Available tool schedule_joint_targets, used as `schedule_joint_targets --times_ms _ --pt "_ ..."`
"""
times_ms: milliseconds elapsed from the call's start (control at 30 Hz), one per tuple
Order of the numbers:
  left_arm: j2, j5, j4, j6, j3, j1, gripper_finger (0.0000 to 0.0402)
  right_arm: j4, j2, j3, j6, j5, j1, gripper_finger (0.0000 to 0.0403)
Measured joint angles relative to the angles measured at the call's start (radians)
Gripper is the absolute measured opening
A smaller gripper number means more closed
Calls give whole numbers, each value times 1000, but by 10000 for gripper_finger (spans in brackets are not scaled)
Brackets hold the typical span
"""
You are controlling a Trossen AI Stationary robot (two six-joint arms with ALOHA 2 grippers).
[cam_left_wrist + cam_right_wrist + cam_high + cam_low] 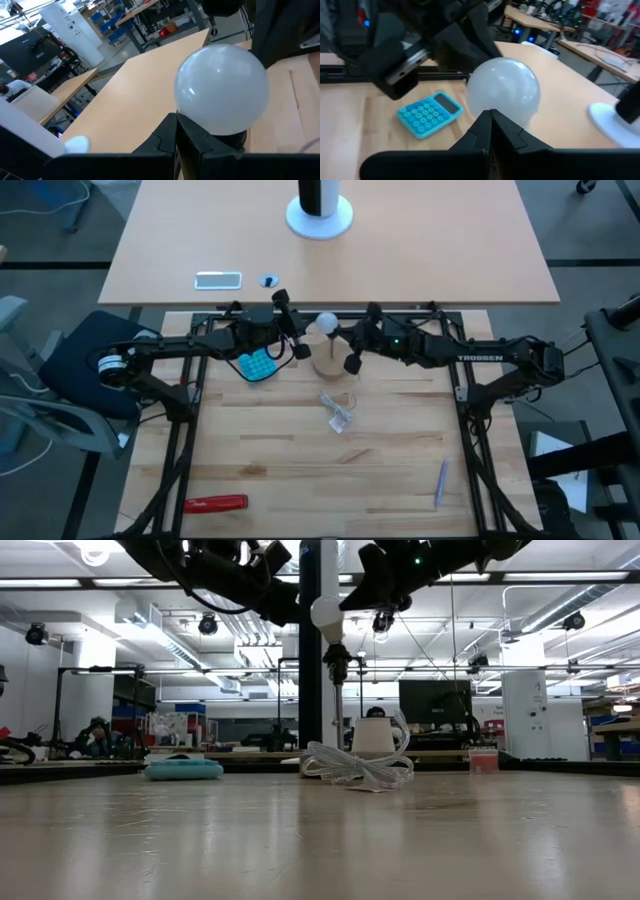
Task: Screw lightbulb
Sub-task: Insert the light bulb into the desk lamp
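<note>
The lightbulb (pixel 327 323), a small white globe, stands upright with its base in a dark socket (pixel 336 660). The socket tops a thin stem over the round wooden disc (pixel 327 365) at the table's far middle. My left gripper (pixel 303 332) comes level from the table's left. Its fingers are shut, with the tips at the globe's lower side (pixel 200 120). My right gripper (pixel 350 335) comes level from the right, also shut, with its tips at the globe's lower part (pixel 502 107). The globe is large in both wrist views. My left gripper's shut fingertips (pixel 170 131) stand right at the globe's lower side, coming level from the table's left. I cannot tell whether they touch it. My right gripper's shut fingertips (pixel 485 125) stand right at the globe's lower part, coming level from the table's right. I cannot tell whether they touch it.
A teal calculator (pixel 257 364) lies left of the disc. A coiled clear cord lies nearer the front. A red-handled tool (pixel 215 503) is at the front left and a pen (pixel 440 482) at the front right. Black frame rails (pixel 180 430) run along both sides.
</note>
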Motion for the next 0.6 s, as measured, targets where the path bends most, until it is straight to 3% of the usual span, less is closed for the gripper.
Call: schedule_joint_targets --times_ms 600 --pt "0 32 -9 0 0 -5 0 9 -15 0 -22 75 -7 0"
